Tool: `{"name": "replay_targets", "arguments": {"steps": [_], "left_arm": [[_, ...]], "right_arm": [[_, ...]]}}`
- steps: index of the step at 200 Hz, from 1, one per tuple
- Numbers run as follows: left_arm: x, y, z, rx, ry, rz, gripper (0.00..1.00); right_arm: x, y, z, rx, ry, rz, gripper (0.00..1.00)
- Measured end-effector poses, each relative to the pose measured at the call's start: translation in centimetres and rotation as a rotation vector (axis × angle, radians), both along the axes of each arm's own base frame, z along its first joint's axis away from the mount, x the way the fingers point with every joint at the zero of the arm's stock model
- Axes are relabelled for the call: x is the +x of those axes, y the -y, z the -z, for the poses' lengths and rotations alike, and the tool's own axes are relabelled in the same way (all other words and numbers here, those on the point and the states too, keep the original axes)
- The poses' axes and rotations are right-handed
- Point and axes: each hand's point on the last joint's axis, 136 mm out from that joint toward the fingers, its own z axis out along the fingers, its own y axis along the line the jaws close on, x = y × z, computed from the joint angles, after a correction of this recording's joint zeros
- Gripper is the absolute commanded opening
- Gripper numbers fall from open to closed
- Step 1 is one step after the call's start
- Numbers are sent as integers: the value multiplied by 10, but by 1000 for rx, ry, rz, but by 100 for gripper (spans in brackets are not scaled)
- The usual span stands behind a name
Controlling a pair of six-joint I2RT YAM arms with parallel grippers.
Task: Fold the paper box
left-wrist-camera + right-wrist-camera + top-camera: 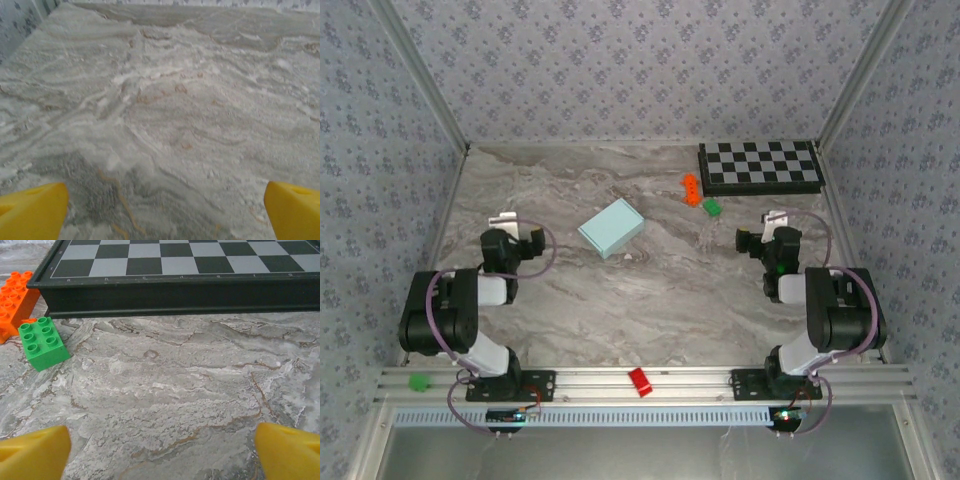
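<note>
Paper box (611, 227) prob. folded shut; detail too small from top view.

Bright, even, diffuse light; faint shadows; soft wrist-view focus.

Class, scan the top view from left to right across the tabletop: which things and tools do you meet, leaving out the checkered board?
Left tool → paper box → orange brick → green brick → right tool.
</note>
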Motion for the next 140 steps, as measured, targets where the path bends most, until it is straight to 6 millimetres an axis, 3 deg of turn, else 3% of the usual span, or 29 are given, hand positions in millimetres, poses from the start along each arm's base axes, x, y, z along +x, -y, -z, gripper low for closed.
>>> {"name": "replay_targets", "arguments": {"steps": [140], "left_arm": [[1,2,1,8,-13,0,100]], "right_arm": [[1,3,-3,-8,12,15,100]]}}
